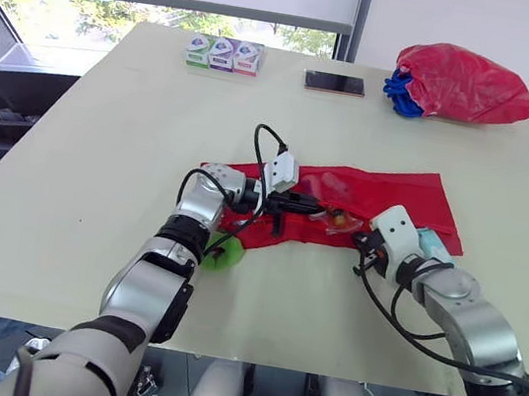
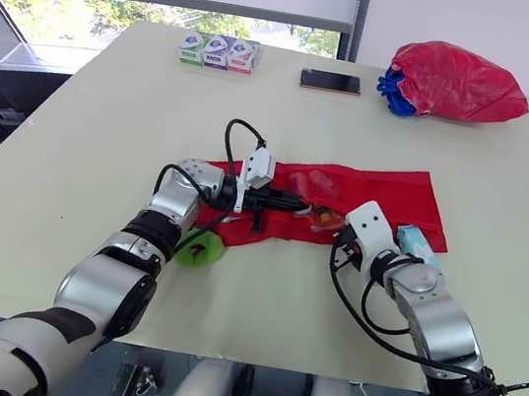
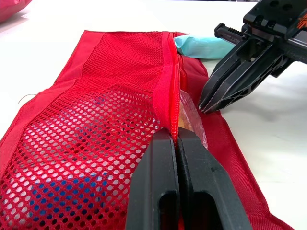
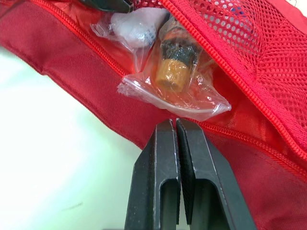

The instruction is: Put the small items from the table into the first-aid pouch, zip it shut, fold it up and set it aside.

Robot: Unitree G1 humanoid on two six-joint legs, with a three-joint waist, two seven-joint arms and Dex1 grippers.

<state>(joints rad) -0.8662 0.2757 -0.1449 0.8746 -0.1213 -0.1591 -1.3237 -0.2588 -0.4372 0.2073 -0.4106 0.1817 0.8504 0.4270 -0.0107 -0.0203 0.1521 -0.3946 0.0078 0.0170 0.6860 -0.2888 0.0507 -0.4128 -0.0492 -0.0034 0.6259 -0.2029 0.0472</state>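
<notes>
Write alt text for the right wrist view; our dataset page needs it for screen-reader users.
The right gripper, its black fingers pressed shut, points at the red first-aid pouch, tips right at the edge of a clear plastic bag poking from its open zipper. The bag holds a tan-capped bottle; a white bundle is in another clear bag beside it.
</notes>
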